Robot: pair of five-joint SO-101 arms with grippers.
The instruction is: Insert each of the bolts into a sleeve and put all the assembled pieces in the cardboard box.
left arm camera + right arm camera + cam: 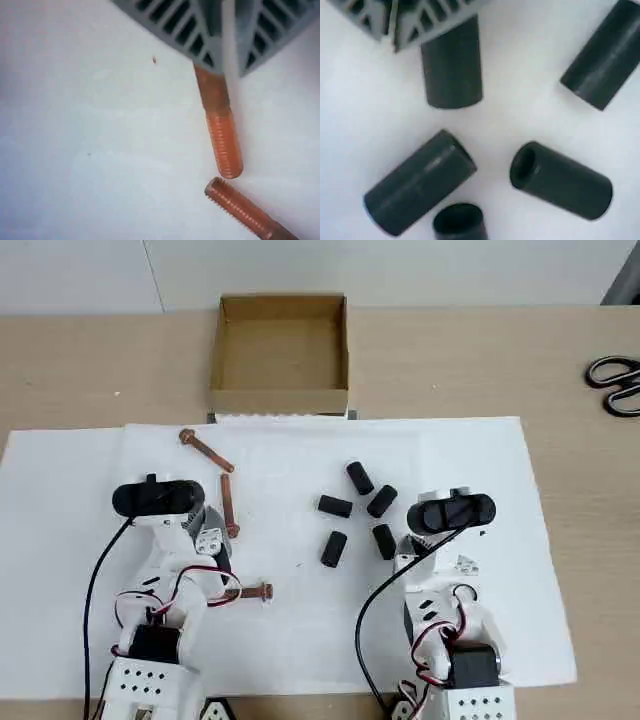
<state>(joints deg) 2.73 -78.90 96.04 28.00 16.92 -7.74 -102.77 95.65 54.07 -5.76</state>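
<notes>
Bolts are lying loose on the white sheet [470, 455] spread in front of the cardboard box [280, 400], and we are counting three, all copper-coloured. The first bolt [205, 450] is lying slantwise nearest the box, just off its front left corner. The second bolt [229, 505] is lying farther from the box, pointing toward it, its threaded tip close to the first bolt's tip without touching. The third bolt [250, 591] is lying farthest from the box, crosswise to it. Five black sleeves [335, 506] are lying scattered in front of the box's right half, apart from the bolts.

We are seeing the left gripper [227, 50] hanging over the second bolt's head end, and we cannot tell whether that claw is spread or pinching. The right gripper [395, 25] is hanging over one sleeve's end at the side of the cluster farthest from the box, and its claw's state is likewise not showing.

Scissors [612, 385] are lying on the bare table [80, 360], well to the right of the box. A small label [465, 562] on the right arm is proving too small for us to read.
</notes>
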